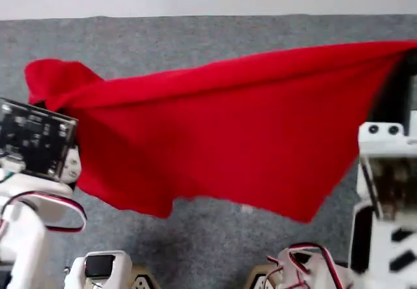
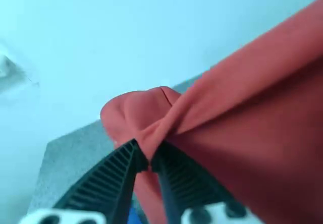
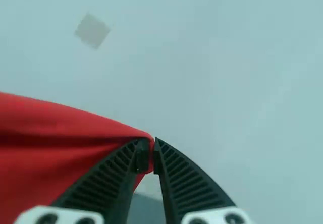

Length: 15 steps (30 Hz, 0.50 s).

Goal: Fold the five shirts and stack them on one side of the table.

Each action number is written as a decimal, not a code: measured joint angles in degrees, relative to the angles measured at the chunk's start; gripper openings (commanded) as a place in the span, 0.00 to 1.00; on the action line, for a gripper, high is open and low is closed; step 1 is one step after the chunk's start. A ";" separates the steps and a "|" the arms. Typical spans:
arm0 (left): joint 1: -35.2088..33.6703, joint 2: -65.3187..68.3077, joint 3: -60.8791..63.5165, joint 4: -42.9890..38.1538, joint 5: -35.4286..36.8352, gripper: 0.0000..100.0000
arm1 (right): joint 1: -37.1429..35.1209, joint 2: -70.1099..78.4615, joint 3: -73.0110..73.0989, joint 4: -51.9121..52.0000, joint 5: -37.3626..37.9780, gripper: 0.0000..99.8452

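Fingers [image 2: 118, 176] of the left gripper [image 2: 149, 159] are closed tight on a bunched corner of the red shirt [image 1: 228, 126], with a small lobe of cloth standing out past the tips. Those of the right gripper [image 3: 152, 151] are likewise pressed together, pinching the very tip of the opposite corner. Between the two holds the shirt hangs in the air as a broad sheet. Its upper edge is drawn fairly taut from side to side, and its lower edge sags in loose curves above the grey table [image 1: 195, 38]. Whether any part of the cloth touches the tabletop cannot be told. Step in hand, as judged: spreading one shirt open, ahead of laying it flat for folding. The next move would call for both arms to descend together, keeping the upper edge tensioned and level, so that the hanging edge lands first and the sheet settles without creases. Uneven lowering could let it bunch.
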 measured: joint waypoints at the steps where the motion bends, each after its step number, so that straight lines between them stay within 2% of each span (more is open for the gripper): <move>1: 0.00 -1.05 2.20 0.00 -0.53 0.01 | 0.00 -0.79 2.81 0.09 0.00 0.01; 8: -0.18 -2.29 17.49 -0.88 -3.43 0.01 | 0.18 -1.49 21.19 0.09 -2.20 0.01; 11: -0.09 -2.20 24.44 -6.15 -3.69 0.01 | 0.09 -1.05 29.27 -1.67 -4.04 0.01; 15: -0.18 -2.20 34.37 -17.14 -3.69 0.01 | 0.18 -1.05 39.47 -9.14 -4.66 0.01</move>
